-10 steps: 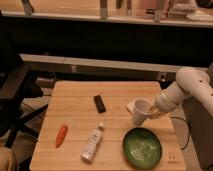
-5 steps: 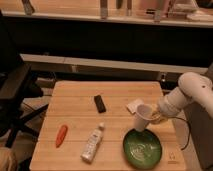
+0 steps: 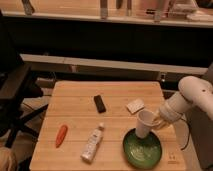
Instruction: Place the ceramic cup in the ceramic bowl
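Your gripper (image 3: 154, 121), jaws closed on the ceramic cup (image 3: 145, 123), holds it tilted over the ceramic bowl (image 3: 143, 149) for release.

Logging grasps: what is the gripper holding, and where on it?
The gripper holds the ceramic cup by its rim, tilted above the ceramic bowl.

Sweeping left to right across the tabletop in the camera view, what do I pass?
Carrot → white bottle → black remote → small white packet → gripper at the right edge, holding the ceramic cup over the ceramic bowl.
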### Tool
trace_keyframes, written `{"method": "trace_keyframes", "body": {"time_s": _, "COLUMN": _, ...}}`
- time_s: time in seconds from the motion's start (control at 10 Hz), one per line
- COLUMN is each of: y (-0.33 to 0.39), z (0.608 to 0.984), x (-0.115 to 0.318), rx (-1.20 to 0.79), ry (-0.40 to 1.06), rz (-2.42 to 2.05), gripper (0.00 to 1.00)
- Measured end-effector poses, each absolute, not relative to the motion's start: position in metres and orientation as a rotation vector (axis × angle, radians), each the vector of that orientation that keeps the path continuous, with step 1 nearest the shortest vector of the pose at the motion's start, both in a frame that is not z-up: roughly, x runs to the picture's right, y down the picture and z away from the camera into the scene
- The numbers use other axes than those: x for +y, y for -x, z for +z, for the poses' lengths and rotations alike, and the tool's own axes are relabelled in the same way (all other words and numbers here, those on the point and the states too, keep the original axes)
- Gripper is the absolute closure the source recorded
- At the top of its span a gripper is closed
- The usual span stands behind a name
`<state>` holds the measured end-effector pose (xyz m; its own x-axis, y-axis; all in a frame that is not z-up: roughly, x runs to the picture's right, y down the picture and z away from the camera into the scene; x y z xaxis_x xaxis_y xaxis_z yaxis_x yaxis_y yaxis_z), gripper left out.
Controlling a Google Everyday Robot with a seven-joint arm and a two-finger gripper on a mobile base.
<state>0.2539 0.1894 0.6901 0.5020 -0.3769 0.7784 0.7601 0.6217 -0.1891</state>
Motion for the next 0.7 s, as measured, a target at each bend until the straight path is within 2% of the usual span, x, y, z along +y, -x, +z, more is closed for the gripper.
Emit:
{"method": "trace_keyframes", "body": {"time_s": 0.2, "y": -0.2512, "z": 0.692, "x": 0.1923, "rx": -0.773, "ry": 0.576, "rz": -0.74, "gripper": 0.98}}
{"method": "trace_keyframes", "body": {"time_s": 0.5, "y": -0.2494, "z": 0.6919, "x": 0.1953, "rx": -0.77, "ry": 0.59, "rz": -0.742, "gripper": 0.73}}
{"method": "trace_keyframes", "body": {"time_s": 0.7, "y": -0.2476, "z": 0.6917, "x": 0.1964, "rx": -0.774, "ry": 0.598, "rz": -0.747, "gripper": 0.53}}
